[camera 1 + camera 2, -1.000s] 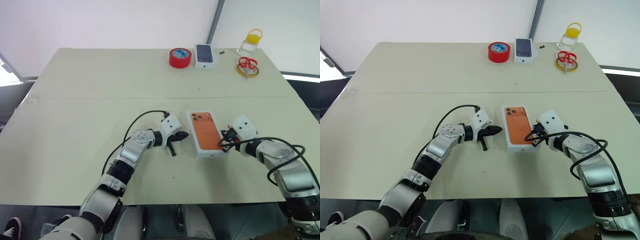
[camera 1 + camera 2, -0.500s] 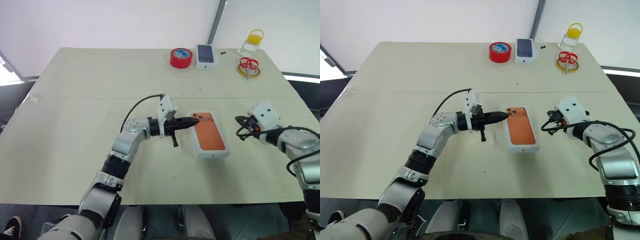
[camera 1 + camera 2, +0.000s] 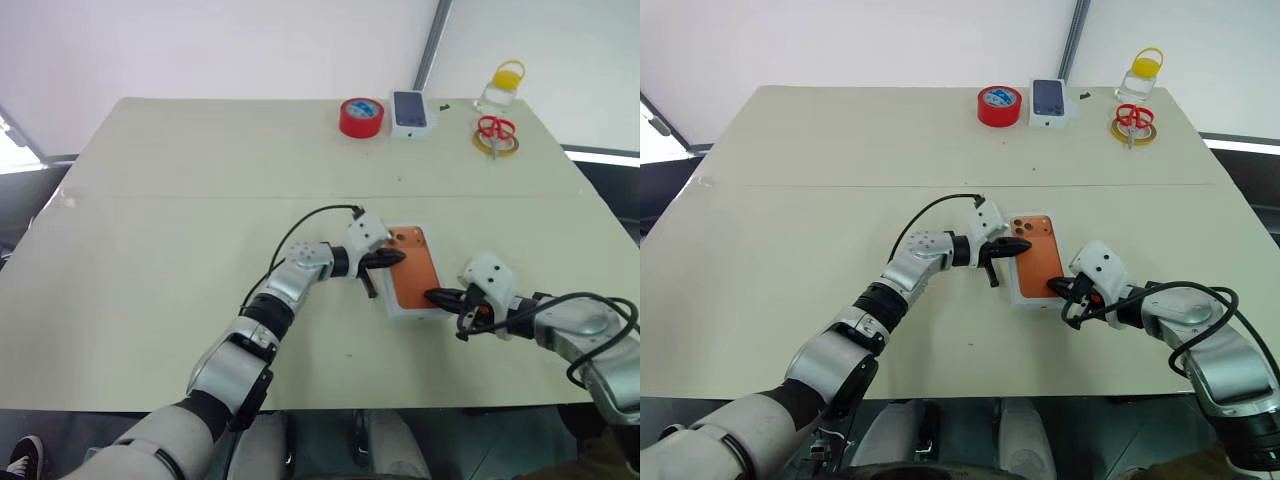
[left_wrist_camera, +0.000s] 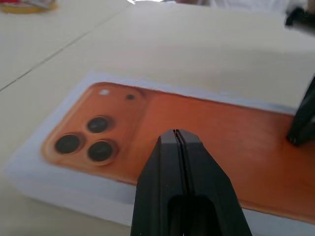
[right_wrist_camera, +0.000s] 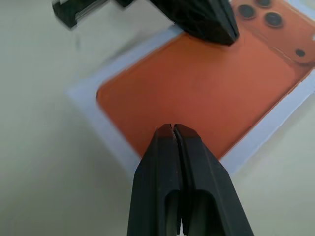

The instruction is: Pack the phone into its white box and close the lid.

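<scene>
The phone (image 3: 415, 270) lies in the white box (image 3: 402, 306) near the middle of the table (image 3: 150, 250), camera end toward twelve o'clock; the left gripper (image 3: 398, 257) sits over the phone's nine o'clock edge, up near the camera cluster; the right gripper (image 3: 432, 296) comes in at five o'clock, over the box's near corner; far back at twelve o'clock, a roll of tape (image 3: 360, 116) lies left of a small box (image 3: 411, 111); out toward one o'clock, scissors (image 3: 494, 129) rest on a tape ring (image 3: 495, 143), with a small bottle (image 3: 501, 85) just behind them
</scene>
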Action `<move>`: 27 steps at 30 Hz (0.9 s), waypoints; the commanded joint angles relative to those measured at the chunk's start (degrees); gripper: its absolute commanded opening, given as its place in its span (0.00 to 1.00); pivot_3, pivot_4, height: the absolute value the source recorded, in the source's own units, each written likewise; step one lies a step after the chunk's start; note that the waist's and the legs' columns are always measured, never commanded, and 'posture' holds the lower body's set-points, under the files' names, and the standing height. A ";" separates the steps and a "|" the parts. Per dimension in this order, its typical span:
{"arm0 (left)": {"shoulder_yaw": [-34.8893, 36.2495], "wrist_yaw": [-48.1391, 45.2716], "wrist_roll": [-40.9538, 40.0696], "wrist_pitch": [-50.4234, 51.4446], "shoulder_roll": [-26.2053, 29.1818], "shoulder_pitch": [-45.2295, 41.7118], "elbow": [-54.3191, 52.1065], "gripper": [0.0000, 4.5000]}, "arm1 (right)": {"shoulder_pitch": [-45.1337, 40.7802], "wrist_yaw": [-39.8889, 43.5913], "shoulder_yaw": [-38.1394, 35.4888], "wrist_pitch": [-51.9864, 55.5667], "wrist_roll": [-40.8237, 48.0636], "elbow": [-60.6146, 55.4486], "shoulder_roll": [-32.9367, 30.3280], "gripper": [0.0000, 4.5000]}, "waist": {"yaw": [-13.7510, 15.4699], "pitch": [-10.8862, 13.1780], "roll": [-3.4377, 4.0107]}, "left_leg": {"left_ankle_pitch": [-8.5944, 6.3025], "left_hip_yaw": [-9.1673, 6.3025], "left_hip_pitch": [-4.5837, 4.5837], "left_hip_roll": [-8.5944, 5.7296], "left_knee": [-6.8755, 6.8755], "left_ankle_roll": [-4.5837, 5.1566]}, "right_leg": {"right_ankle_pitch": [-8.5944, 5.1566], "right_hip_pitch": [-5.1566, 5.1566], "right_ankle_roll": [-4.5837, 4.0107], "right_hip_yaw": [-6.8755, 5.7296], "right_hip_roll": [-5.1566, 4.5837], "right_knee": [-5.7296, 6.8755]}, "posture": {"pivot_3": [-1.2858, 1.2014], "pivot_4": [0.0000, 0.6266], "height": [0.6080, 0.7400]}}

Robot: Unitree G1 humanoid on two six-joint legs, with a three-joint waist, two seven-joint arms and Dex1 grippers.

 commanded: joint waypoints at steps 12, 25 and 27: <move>12.05 -4.30 -11.10 10.99 10.11 7.46 -23.90 0.96 | -8.81 -1.40 -9.40 1.21 7.44 4.72 7.40 0.91 | -0.12 -0.06 0.28 | 0.00 0.03 -0.27 0.13 -0.04 -0.01 | 0.15 -0.52 0.19 0.10 0.12 0.35 | 0.52 0.24 1.00; 25.71 -6.82 -20.22 20.85 33.91 29.04 -46.20 0.96 | -6.40 8.93 -14.07 -15.92 4.95 13.12 1.70 0.99 | -0.19 -0.08 0.42 | 0.02 0.10 -0.18 0.07 -0.01 -0.04 | 0.00 -0.40 -0.05 0.19 0.08 0.31 | 0.52 0.24 1.00; 26.96 -7.04 -19.69 18.44 35.99 31.71 -46.41 0.96 | -5.96 10.39 -14.01 -18.00 3.97 14.66 0.72 0.99 | -0.24 -0.07 0.44 | 0.02 0.13 -0.18 0.07 -0.02 -0.04 | 0.00 -0.40 -0.04 0.21 0.07 0.29 | 0.52 0.24 1.00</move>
